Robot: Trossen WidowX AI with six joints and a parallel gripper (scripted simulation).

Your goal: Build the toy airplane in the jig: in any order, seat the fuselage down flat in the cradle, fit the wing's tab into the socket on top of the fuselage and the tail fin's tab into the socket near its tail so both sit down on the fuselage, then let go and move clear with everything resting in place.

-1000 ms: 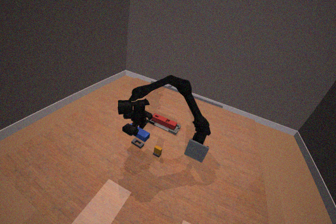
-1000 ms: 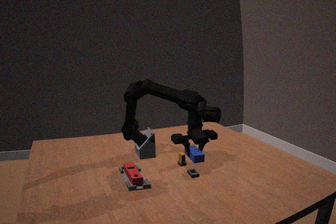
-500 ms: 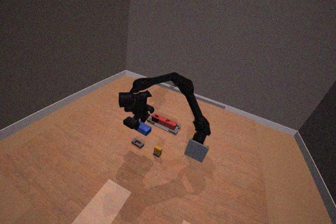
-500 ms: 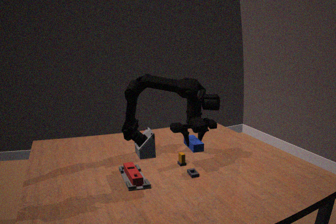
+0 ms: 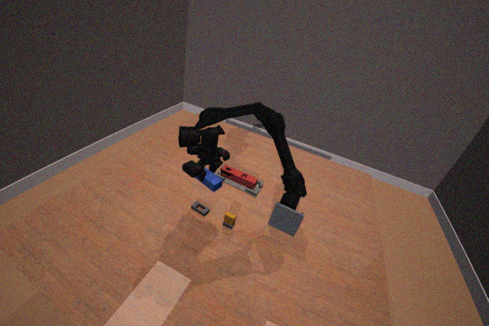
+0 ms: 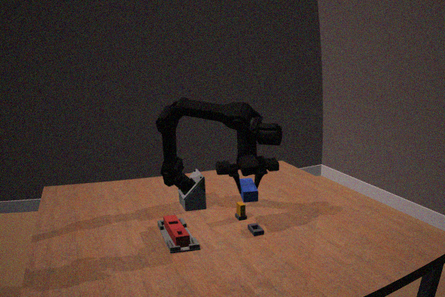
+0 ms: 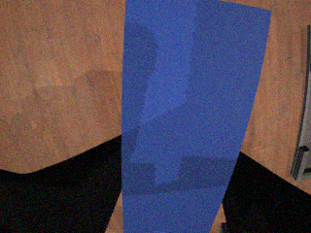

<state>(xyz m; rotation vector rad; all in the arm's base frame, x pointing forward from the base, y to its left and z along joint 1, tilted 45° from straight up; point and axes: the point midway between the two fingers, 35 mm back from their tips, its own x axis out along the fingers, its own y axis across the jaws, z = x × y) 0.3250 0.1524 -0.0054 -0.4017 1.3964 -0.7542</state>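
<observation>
My gripper [image 5: 207,170] [image 6: 247,181] is shut on the blue wing [image 5: 212,179] [image 6: 248,189] [image 7: 189,123] and holds it in the air, well above the table. The wing fills the middle of the wrist view, with my dark fingers on both sides low in the frame. The red fuselage [image 5: 238,176] [image 6: 176,229] lies flat in the grey jig cradle [image 5: 257,189] [image 6: 170,244], just right of the held wing in the top view. Two dark sockets show on its top. The small yellow tail fin [image 5: 229,218] [image 6: 240,209] stands upright on a dark stand on the table.
A small dark grey holder [image 5: 201,206] [image 6: 255,229] with a rectangular slot lies empty on the table near the tail fin. The arm's grey base block [image 5: 286,217] [image 6: 193,193] stands behind the jig. Grey skirting runs along the walls.
</observation>
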